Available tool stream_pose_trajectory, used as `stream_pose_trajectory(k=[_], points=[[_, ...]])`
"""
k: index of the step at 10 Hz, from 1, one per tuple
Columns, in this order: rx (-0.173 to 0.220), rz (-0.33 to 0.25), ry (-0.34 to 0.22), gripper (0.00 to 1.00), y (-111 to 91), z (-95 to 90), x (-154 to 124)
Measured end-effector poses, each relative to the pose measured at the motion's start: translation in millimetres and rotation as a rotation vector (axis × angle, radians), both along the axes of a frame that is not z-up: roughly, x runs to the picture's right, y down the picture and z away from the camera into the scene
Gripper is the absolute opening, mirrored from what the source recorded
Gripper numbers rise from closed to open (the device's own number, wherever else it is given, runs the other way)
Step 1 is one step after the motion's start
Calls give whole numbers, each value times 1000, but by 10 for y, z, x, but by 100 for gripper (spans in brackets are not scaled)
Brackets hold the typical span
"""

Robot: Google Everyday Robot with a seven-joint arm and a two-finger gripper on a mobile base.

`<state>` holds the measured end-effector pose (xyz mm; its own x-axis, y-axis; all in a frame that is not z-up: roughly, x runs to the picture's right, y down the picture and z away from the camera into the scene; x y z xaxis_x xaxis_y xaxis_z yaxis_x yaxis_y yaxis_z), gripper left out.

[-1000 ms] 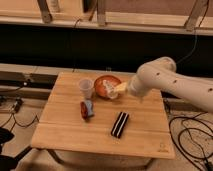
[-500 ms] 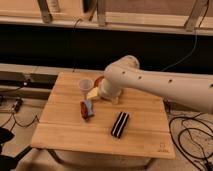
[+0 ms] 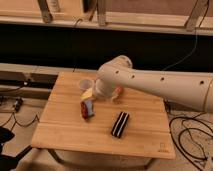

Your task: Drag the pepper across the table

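Camera view: pepper (image 3: 83, 111) just beneath jaws

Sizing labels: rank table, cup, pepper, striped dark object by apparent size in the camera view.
1. table
2. striped dark object
3. cup and pepper look alike.
The gripper is between cup and pepper.

Likely a robotics lab or workshop: loose cables (image 3: 186, 134) trail over the floor (image 3: 30, 107) right of the gripper (image 3: 89, 95), frame struts (image 3: 102, 12) behind it.

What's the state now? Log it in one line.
gripper: open, well above pepper | pepper: on table beside sponge, not held | drag: not started
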<state>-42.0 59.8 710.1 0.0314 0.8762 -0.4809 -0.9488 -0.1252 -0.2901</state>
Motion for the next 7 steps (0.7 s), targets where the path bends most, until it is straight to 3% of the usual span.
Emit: stream_pose_trajectory(k=[2,4,6,7], points=[[15,-93,-29,80,70,17,-109],[40,-312,-78,80,348,97,-569],[50,-456,-119,80,565,178,-1003],[53,-478,-122,80,588,231,-1146]])
